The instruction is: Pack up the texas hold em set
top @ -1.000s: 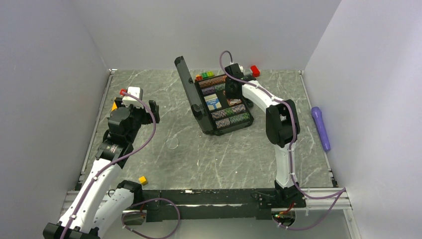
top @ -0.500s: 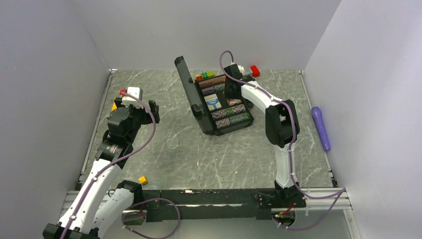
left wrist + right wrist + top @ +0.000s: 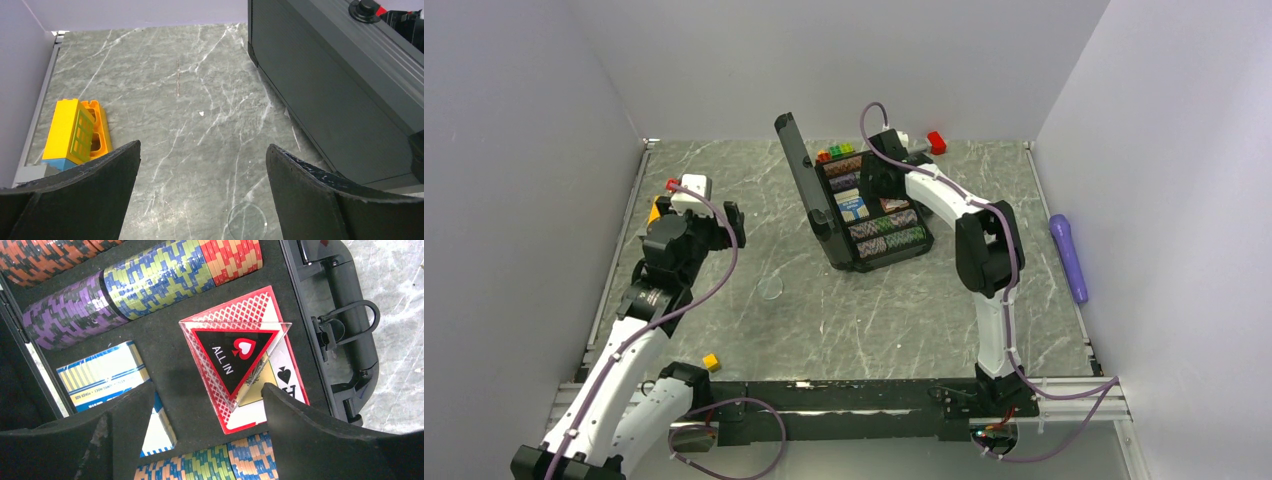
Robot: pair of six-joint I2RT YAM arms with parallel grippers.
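Observation:
The black briefcase (image 3: 894, 250) lies open at the back middle, its lid (image 3: 796, 160) standing up on the left. Rows of striped chips (image 3: 150, 280) fill it. A blue-white deck (image 3: 102, 375) and a red deck (image 3: 292, 385) lie between the rows. A clear triangular "ALL IN" marker (image 3: 232, 357) rests on the red deck. My right gripper (image 3: 209, 387) hovers open and empty above the decks, also seen from above (image 3: 874, 185). My left gripper (image 3: 203, 147) (image 3: 727, 228) is open and empty over the table, left of the case. A clear round disc (image 3: 246, 221) lies below it.
A yellow and orange block (image 3: 75, 131) lies by the left wall. A small yellow cube (image 3: 711, 362) sits near the left base. A purple cylinder (image 3: 1069, 255) lies at the right edge. A red block (image 3: 936, 142) and coloured blocks (image 3: 834, 152) sit behind the case.
My right gripper has opened wider over the open case. The left arm has not moved.

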